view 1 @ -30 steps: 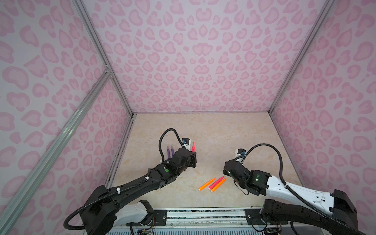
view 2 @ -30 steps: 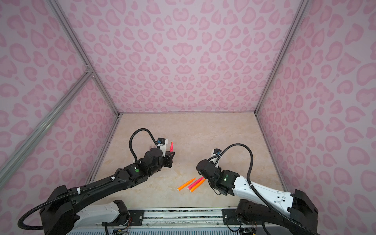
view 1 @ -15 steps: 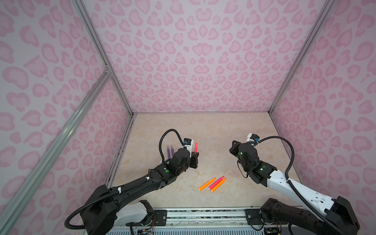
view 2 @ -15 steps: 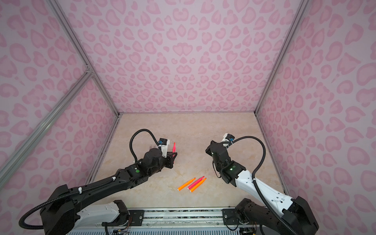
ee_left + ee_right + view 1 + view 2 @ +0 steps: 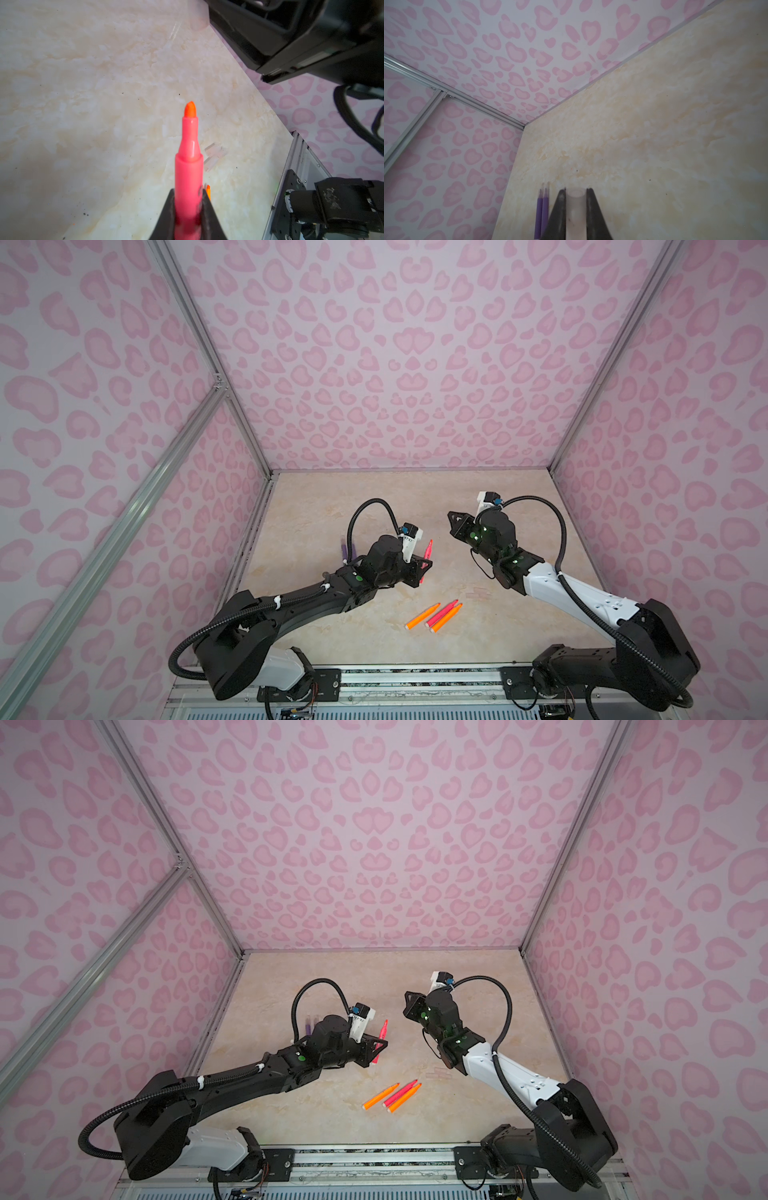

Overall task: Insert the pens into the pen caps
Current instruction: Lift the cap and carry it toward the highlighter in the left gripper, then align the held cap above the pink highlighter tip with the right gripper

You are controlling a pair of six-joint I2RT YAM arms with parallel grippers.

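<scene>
L pincer [image 5: 188,196] clamped on pink pen [image 5: 188,160], tip poking out ahead; R pincer [image 5: 575,193] nips clear cap [image 5: 575,209].

Soft even light, faint shadows; wrist views blur up close.

Three pens [image 5: 441,613]: lying together near the table's [image 5: 374,506] front edge.
Two pens [image 5: 347,551]: lying toward the left edge.
Caps [image 5: 438,1076]: lying just right of them.

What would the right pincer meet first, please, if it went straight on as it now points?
Probably only bare table: the right pincer, shut on a clear cap, points past the purple pens; depth is unclear.
</scene>
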